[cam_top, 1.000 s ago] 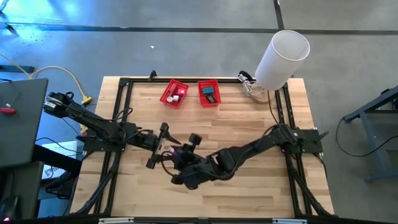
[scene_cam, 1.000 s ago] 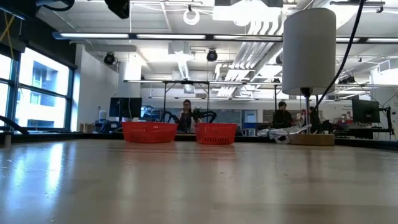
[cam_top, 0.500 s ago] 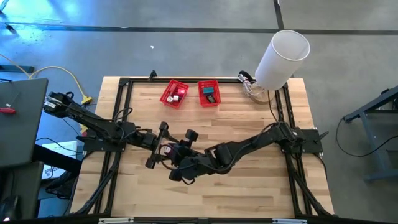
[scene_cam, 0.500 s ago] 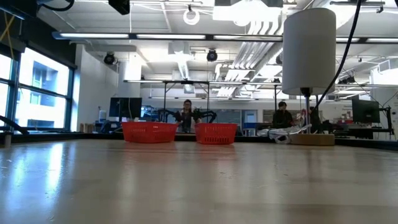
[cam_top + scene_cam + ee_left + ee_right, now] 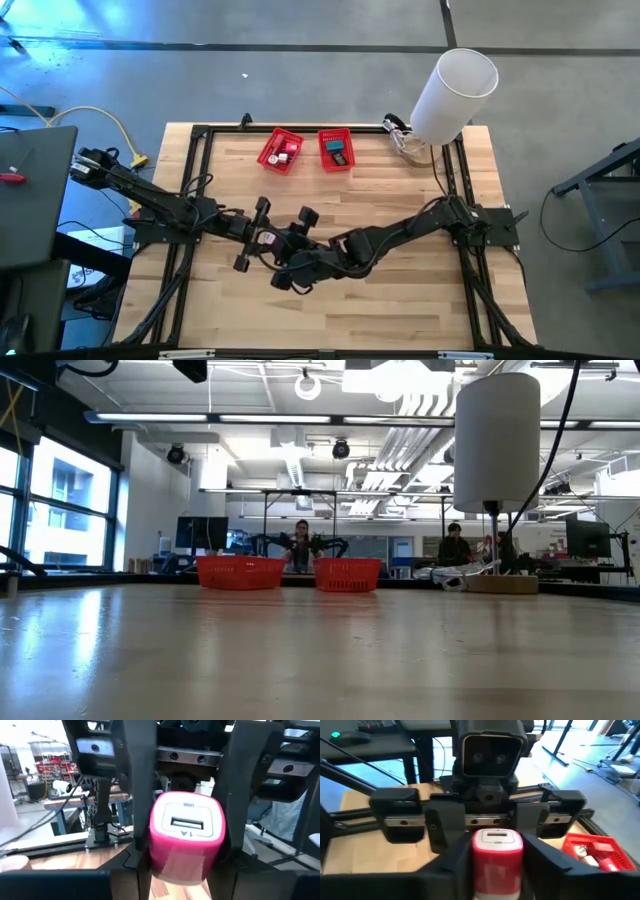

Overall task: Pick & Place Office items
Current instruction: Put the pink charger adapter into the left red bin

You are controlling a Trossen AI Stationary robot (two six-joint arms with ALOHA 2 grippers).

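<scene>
A pink USB charger block (image 5: 186, 837) hangs above the middle of the table between my two grippers, which meet nose to nose. My left gripper (image 5: 264, 237) comes from the table's left and my right gripper (image 5: 283, 250) from its right; the left is shut on the block (image 5: 496, 851) and the right is opening to let it go. Other office items lie in two red mesh baskets (image 5: 281, 150) (image 5: 336, 149) at the far edge. The low view shows the baskets (image 5: 240, 572) but neither gripper's fingers. My left gripper pinches the pink charger's two opposite sides (image 5: 156, 845) between its fingers, roughly level, from the table's left. The socket face (image 5: 187, 822) points at its camera and the block is clear of the table. My right gripper has the same block between its two opening fingers (image 5: 547, 865), coming from the table's right and slanting slightly down. The block stands upright between the fingers, lifted clear.
A big white cylinder (image 5: 455, 95) stands at the far right corner beside a coil of cable (image 5: 408, 145). A black frame (image 5: 205, 135) runs round the table. Bare wood lies between the arms and the baskets. People sit in the room behind (image 5: 299, 545).
My right gripper has swung a little toward the table's left and far side, closing up on my left gripper with the pink charger between them. My left arm has kept its place.
</scene>
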